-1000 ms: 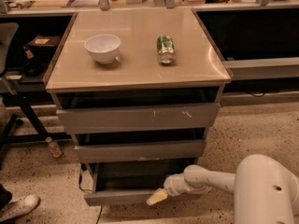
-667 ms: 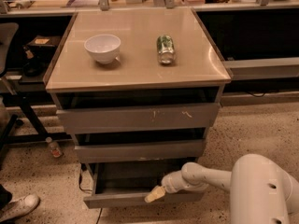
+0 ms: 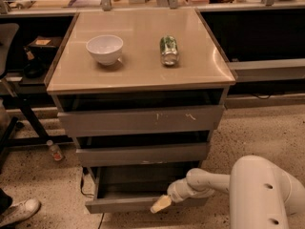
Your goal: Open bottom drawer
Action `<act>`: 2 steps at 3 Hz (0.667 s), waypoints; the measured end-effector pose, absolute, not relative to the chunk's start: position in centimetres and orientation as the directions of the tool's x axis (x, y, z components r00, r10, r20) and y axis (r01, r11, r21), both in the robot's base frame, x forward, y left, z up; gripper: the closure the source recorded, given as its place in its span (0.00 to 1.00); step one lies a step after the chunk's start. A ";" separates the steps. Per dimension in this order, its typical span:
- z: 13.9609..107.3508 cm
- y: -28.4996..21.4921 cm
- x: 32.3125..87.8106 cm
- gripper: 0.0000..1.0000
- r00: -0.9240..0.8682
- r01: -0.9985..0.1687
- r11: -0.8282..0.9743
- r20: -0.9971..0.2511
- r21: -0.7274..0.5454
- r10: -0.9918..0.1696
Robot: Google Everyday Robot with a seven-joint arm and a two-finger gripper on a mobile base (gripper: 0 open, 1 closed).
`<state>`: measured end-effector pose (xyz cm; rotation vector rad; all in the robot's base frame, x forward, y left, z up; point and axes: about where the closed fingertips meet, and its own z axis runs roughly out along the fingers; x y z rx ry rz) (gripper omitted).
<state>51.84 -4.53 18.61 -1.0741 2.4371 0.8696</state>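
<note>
The bottom drawer [image 3: 125, 204] is the lowest of three grey drawers in the cabinet. It stands pulled out, showing its flat grey inside [image 3: 133, 189] behind a slim front panel. My gripper [image 3: 160, 204] reaches in from the lower right on a white arm [image 3: 209, 182]. Its yellowish fingertips sit at the top edge of the drawer's front panel, right of centre. Above are the mid-height plain front [image 3: 142, 154] and the tallest front with whitish scratch marks [image 3: 143, 120].
On the beige cabinet top [image 3: 138, 66] stand a white bowl [image 3: 104, 48] and a green can lying on its side [image 3: 168, 49]. A small bottle [image 3: 55, 150] and a shoe [image 3: 19, 211] are on the speckled floor at left. Dark shelving runs behind.
My gripper has barely moved along the bottom drawer's front edge. The drawer looks pulled out a little further.
</note>
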 end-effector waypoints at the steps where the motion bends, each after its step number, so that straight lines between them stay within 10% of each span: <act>1: 19.4 -6.4 49.8 0.00 -0.683 -0.730 0.554 -0.462 0.401 -0.566; 2: 23.0 -8.3 46.0 0.00 -0.720 -0.694 0.589 -0.399 0.415 -0.568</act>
